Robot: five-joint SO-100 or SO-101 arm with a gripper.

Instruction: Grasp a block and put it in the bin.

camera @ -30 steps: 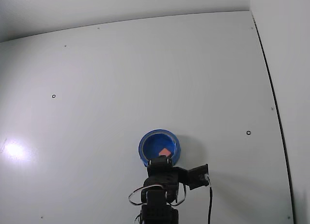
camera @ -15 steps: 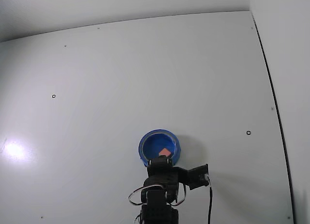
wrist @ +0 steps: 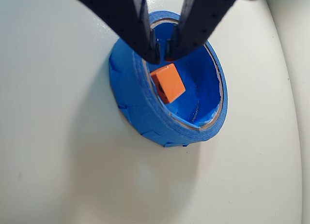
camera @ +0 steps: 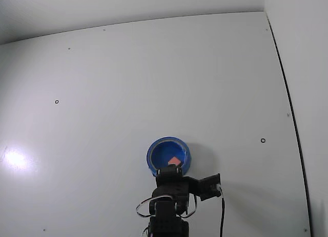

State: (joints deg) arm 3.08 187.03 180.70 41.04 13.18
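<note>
We see the block (wrist: 168, 82) lying inside the blue bin (wrist: 133, 105) — the task looks essentially done. The gripper (wrist: 163, 54), at six o'clock above it, is nearly closed and empty — only withdrawal remains.

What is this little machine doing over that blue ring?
A small robot arm is hovering its claw over the blue bin, a round ring-like container on a white table. A tiny orange-pink block already lies inside the bin, apart from the claw. The claw's tips are nearly together and hold nothing, so the block appears to have been dropped in.
</note>
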